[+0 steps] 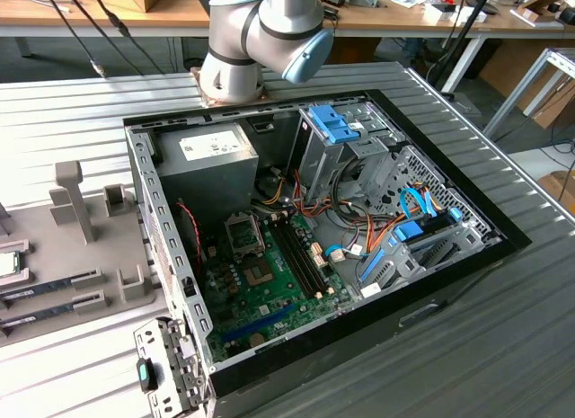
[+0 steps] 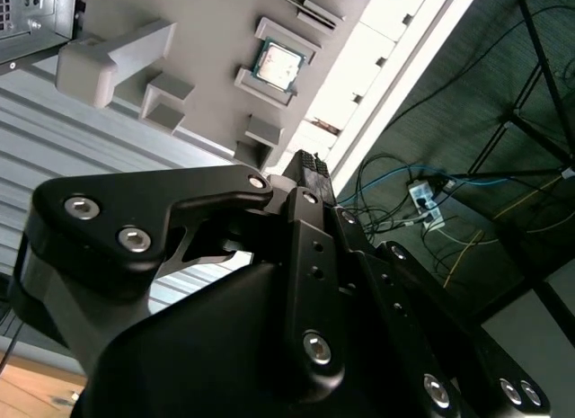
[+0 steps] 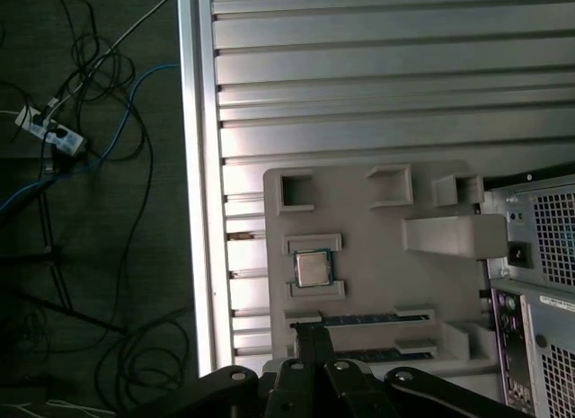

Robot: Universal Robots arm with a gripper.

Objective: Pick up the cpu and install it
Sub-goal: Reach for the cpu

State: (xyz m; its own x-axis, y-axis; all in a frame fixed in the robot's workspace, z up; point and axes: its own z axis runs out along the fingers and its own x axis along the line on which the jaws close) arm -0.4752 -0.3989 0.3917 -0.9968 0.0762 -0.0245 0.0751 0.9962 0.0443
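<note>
The cpu (image 3: 312,268) is a small square chip with a silvery top, lying flat in a recess of the grey holder tray (image 3: 377,229). It also appears in the second wrist view, cpu (image 2: 277,63), and at the exterior view's left edge, cpu (image 1: 7,263). My gripper (image 3: 311,329) hangs well above the tray, near the memory stick slots and apart from the chip. Its black fingers (image 2: 305,163) stand together with nothing between them. On the green motherboard (image 1: 269,288) inside the open computer case (image 1: 314,238), the square socket (image 1: 243,233) sits uncovered.
Long memory sticks (image 1: 49,282) lie in slots on the tray beside the chip. A grey power-supply box (image 1: 211,153), blue drive brackets (image 1: 331,126) and bundled cables (image 1: 359,234) crowd the case. Cables (image 3: 81,148) lie on the floor past the ribbed table's edge (image 3: 190,166).
</note>
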